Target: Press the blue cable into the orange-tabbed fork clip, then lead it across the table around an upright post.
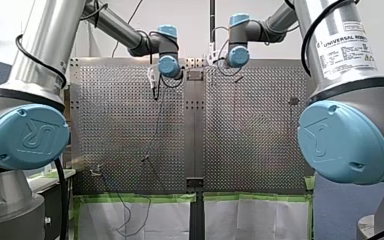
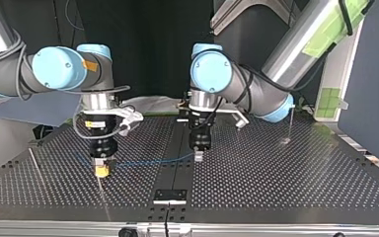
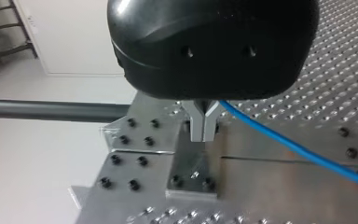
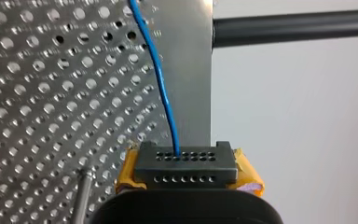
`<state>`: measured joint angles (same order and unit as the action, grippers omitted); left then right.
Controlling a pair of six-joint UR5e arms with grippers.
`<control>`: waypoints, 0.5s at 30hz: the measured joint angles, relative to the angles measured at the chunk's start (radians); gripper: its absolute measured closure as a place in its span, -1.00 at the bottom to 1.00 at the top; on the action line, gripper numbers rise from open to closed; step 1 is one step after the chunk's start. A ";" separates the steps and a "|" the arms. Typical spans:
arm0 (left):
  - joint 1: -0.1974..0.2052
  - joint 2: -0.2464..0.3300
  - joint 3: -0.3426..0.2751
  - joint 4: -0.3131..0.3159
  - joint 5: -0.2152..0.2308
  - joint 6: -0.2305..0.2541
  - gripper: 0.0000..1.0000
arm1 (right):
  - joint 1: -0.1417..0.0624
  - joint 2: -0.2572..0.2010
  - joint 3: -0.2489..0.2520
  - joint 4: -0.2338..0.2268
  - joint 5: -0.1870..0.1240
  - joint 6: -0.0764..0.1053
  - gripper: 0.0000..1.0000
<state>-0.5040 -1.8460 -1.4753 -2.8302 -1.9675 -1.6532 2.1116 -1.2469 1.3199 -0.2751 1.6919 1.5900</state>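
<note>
Blue cable (image 2: 143, 162) held between two grippers, likely to keep it straight. Left gripper (image 3: 204, 125) pinches it; right gripper (image 4: 186, 162) holds the dark block it runs into.

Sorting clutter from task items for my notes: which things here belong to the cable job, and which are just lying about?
Job: blue cable, gripped by my left gripper, with the dark block at its end in my right gripper; thin upright post. The fork clip I cannot make out.
Lying about: small black plate; dark horizontal bar; taped white sheets.
</note>
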 joint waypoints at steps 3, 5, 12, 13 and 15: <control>-0.008 -0.013 0.025 -0.009 0.001 -0.005 1.00 | -0.010 -0.006 -0.007 0.013 0.000 0.003 1.00; -0.014 -0.017 0.043 -0.016 0.002 -0.011 1.00 | -0.015 -0.010 -0.013 0.021 0.000 0.003 1.00; -0.026 -0.021 0.106 -0.054 0.005 -0.022 1.00 | -0.035 -0.013 -0.027 0.048 0.000 0.004 1.00; -0.027 -0.022 0.117 -0.057 0.008 -0.025 1.00 | -0.037 -0.013 -0.027 0.050 0.000 0.004 1.00; -0.030 -0.027 0.133 -0.062 0.012 -0.032 1.00 | -0.044 -0.013 -0.027 0.056 0.000 0.004 1.00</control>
<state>-0.5342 -1.8726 -1.3418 -2.8920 -1.9558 -1.6855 2.0681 -1.2603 1.2928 -0.2187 1.6922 1.5941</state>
